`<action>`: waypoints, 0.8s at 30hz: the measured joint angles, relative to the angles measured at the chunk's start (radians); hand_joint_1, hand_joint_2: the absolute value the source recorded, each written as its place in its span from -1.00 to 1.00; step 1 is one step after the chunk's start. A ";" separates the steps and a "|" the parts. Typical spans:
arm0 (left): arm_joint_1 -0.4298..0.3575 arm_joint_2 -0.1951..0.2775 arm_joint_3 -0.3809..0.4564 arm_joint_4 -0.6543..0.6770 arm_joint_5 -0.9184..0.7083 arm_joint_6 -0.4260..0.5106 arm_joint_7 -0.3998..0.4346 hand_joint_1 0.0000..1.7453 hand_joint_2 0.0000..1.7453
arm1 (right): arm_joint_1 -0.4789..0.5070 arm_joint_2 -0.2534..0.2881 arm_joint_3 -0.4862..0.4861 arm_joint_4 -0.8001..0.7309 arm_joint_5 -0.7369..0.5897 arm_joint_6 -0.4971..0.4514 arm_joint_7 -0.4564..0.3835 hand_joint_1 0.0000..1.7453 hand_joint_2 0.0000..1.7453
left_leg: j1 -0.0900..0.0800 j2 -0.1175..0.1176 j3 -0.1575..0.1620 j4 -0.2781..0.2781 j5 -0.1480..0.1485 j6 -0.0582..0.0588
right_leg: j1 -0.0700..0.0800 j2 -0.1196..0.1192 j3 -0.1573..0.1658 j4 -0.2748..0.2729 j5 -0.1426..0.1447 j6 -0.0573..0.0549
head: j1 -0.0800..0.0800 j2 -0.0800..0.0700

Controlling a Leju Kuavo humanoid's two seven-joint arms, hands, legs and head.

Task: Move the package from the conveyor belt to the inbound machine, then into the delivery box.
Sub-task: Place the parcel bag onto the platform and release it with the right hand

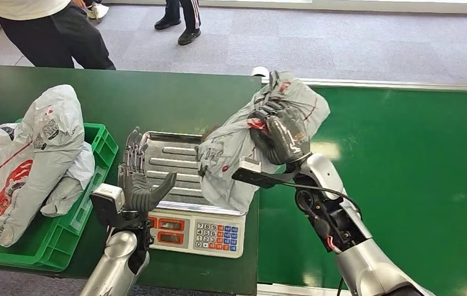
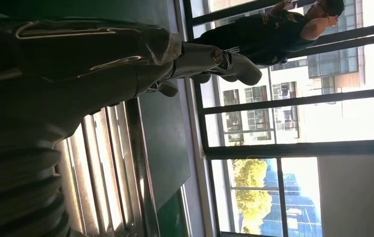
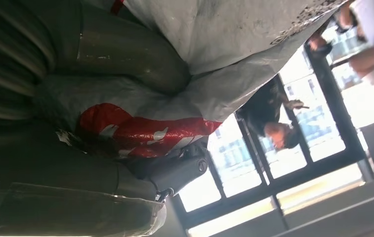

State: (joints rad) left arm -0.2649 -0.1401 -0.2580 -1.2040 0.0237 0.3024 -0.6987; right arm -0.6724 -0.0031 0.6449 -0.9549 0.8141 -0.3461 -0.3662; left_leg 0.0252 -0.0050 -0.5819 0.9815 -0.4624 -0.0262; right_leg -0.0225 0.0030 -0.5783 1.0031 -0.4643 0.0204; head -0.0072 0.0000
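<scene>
My right hand (image 1: 282, 134) grips a grey plastic package (image 1: 234, 148) with red print, holding it tilted above the right side of the scale's steel tray (image 1: 166, 161). In the right wrist view the package (image 3: 214, 44) is bunched between my thumb and fingers (image 3: 125, 49). My left hand (image 1: 137, 179) stands upright at the tray's left edge, fingers spread and holding nothing. The scale (image 1: 197, 231) is the inbound machine, with a red display and keypad facing me. The green delivery box (image 1: 98, 145) on the left holds several grey packages (image 1: 36, 160).
The green conveyor belt (image 1: 403, 172) runs along the right, with a metal rail at its far edge. Several people (image 1: 52, 28) stand beyond the dark green table (image 1: 157, 92). In the left wrist view a person (image 2: 273, 29) stands by large windows.
</scene>
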 joint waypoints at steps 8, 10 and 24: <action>-0.023 0.000 -0.008 0.035 0.058 -0.034 0.000 -1.00 1.00 | -0.040 0.027 0.111 0.099 -0.038 0.157 -0.024 1.00 1.00 | 0.000 0.000 0.000 0.000 0.000 0.000 | 0.000 0.000 0.000 0.000 0.000 0.000 | 0.000 0.000; -0.028 0.001 -0.007 0.046 0.068 -0.040 0.000 -1.00 1.00 | -0.049 0.027 0.134 0.124 -0.041 0.191 -0.026 1.00 1.00 | 0.000 0.000 0.000 0.000 0.000 0.000 | 0.000 0.000 0.000 0.000 0.000 0.000 | 0.000 0.000; -0.032 0.007 -0.008 0.086 0.083 -0.033 0.000 -1.00 1.00 | -0.126 0.025 0.244 0.323 -0.061 0.328 -0.062 1.00 1.00 | 0.000 0.000 0.000 0.000 0.000 0.000 | 0.000 0.000 0.000 0.000 0.000 0.000 | 0.000 0.000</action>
State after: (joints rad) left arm -0.2965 -0.1328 -0.2665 -1.1181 0.1067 0.2693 -0.6989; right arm -0.7984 0.0220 0.8888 -0.6316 0.7531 -0.0184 -0.4277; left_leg 0.0252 -0.0053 -0.5821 0.9817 -0.4624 -0.0262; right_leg -0.0226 0.0028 -0.5785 1.0031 -0.4642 0.0204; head -0.0072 0.0000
